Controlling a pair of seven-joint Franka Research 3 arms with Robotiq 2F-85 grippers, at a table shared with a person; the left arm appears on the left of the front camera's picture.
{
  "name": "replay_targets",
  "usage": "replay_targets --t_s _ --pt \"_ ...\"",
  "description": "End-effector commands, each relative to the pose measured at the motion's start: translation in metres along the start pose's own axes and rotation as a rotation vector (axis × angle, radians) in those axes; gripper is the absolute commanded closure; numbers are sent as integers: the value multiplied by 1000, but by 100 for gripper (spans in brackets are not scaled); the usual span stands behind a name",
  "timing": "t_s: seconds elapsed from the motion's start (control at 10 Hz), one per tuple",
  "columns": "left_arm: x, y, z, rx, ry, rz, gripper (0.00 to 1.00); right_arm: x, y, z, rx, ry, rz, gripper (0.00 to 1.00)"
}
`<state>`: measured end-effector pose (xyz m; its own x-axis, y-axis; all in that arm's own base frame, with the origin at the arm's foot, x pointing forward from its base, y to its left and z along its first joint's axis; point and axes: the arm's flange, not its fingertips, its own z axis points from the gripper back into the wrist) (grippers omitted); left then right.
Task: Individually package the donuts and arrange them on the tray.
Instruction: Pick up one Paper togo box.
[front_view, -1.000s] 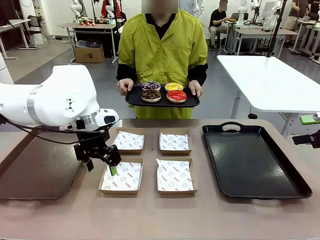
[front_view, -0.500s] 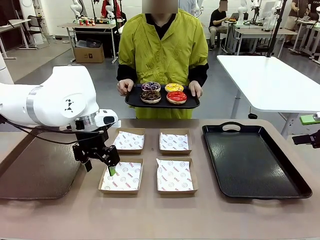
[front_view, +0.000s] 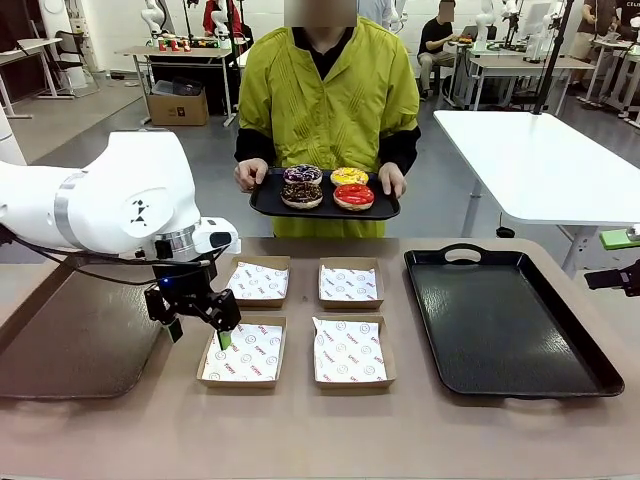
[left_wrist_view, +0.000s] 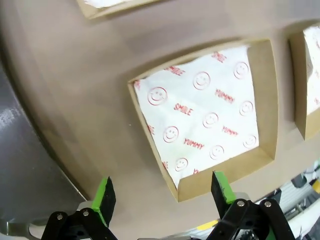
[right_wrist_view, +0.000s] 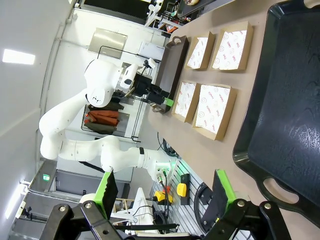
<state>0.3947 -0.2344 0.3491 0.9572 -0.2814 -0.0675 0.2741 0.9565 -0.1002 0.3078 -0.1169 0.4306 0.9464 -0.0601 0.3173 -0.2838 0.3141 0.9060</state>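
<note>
Four donuts lie on a small black tray (front_view: 268, 197) that a person holds at the table's far edge: purple sprinkled (front_view: 302, 173), yellow (front_view: 348, 175), chocolate (front_view: 301, 192) and red (front_view: 353, 195). A large black tray (front_view: 510, 325) rests on the table's right side. My left gripper (front_view: 198, 330) hovers open over the left edge of the near-left box (front_view: 243, 352). In the left wrist view, its gripper (left_wrist_view: 162, 190) straddles the near corner of this paper-lined box (left_wrist_view: 265, 100). My right gripper (right_wrist_view: 165, 187) is open and holds nothing, off beyond the large tray (right_wrist_view: 295, 90).
Three more paper-lined cardboard boxes (front_view: 257, 281) (front_view: 350, 283) (front_view: 350, 351) sit mid-table. A flat dark tray (front_view: 80, 345) lies at the left. A black part of my right arm (front_view: 612, 277) pokes in at the right edge. A white table stands behind at the right.
My left gripper has edged slightly to the left over the near-left box. The person still holds the donut tray in the same place.
</note>
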Motion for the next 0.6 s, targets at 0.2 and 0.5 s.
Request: replay_targets --t_s 0.2,0.5 --pt "3 -15 -15 123 -65 181 0 -1 1 1 10 1 8 0" --pt "7 -9 -25 85 -115 149 0 -1 1 1 10 1 8 0"
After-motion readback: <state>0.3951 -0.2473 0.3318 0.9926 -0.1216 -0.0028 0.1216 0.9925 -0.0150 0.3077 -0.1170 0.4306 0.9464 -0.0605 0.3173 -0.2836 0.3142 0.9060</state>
